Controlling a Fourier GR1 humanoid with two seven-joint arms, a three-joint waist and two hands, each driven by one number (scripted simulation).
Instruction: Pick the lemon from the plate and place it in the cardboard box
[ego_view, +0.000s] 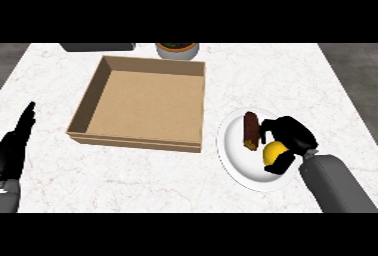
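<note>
right hand (289, 134) curled round lemon (274, 151) on plate (235, 161) | brown food (252, 130) just left | box (142, 102) left | left hand (16, 146) open, left edge | pot (177, 49) far

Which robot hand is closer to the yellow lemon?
The right hand. Its fingers curl around the lemon on the white plate. The left hand rests open at the counter's far left edge, beyond the cardboard box.
</note>
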